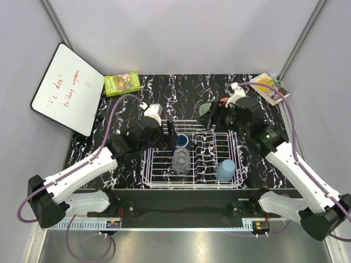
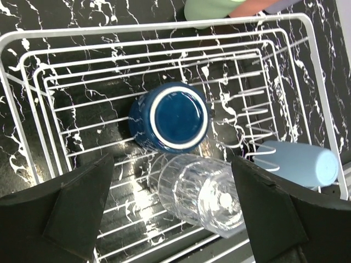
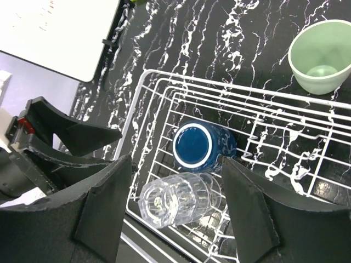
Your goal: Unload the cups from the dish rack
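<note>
Black marbled desk (image 1: 164, 93) carries the dish rack (image 2: 164, 24); inside it the dark blue cup (image 2: 180, 116) stands base-up, axis vertical, just beneath my left pincer (image 2: 173, 160), wide and empty, nearer than the right pincer (image 3: 178, 160), also wide and empty.

Scribbled whiteboard (image 1: 67, 90), green book (image 1: 122, 83), second book (image 1: 270, 87), black marbled tabletop (image 1: 181, 90)

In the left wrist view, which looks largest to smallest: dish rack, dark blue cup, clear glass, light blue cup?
1. dish rack
2. clear glass and dark blue cup, about alike; the glass is nearer the camera
3. light blue cup
</note>
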Available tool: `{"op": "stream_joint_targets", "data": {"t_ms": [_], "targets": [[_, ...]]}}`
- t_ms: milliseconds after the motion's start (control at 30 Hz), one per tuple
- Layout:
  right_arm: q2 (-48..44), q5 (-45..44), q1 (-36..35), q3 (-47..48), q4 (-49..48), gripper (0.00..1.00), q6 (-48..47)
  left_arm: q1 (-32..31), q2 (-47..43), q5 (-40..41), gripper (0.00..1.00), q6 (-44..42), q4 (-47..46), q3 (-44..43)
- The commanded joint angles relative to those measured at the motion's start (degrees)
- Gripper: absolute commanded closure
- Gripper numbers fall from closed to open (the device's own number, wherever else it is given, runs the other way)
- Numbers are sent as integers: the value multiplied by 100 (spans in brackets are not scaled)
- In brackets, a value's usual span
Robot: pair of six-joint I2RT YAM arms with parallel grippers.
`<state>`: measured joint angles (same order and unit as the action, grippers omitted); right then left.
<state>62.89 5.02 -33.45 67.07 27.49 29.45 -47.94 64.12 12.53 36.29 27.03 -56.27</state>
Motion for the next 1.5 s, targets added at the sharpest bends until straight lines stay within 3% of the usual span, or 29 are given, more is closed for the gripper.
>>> {"op": "stream_joint_targets", "data": {"t_ms": [0,167,300,933,1100,1200,1300,1333,1433,1467], "targets": [[-549,-45,-39,-412,-323,26,157,-486,3,583,7,0,180,-542],[-936,-106,-47,-800,-305,25,254,-1164,408,1171,7,158,540,-737],[-1025,-97,-47,-932,-287,26,307,-1402,663,1163,7,431,558,-613],[-893,-53,-56,-1011,-349,25,351,-1780,1217,1128,7,756,585,-420],[-928,-53,-56,-1064,-367,25,359,-1806,1489,979,12,660,541,-490],[-946,-71,-47,-1099,-367,25,359,-1824,1490,988,21,660,541,-499],[-954,-80,-56,-1108,-367,25,359,-1824,1411,1040,37,633,549,-473],[-954,-71,-56,-1091,-367,25,359,-1824,1341,1075,53,599,549,-464],[-972,-71,-56,-1082,-367,25,359,-1824,1183,1215,75,449,646,-569],[-963,-71,-56,-1082,-367,25,359,-1833,1147,1277,89,405,698,-621]]}}
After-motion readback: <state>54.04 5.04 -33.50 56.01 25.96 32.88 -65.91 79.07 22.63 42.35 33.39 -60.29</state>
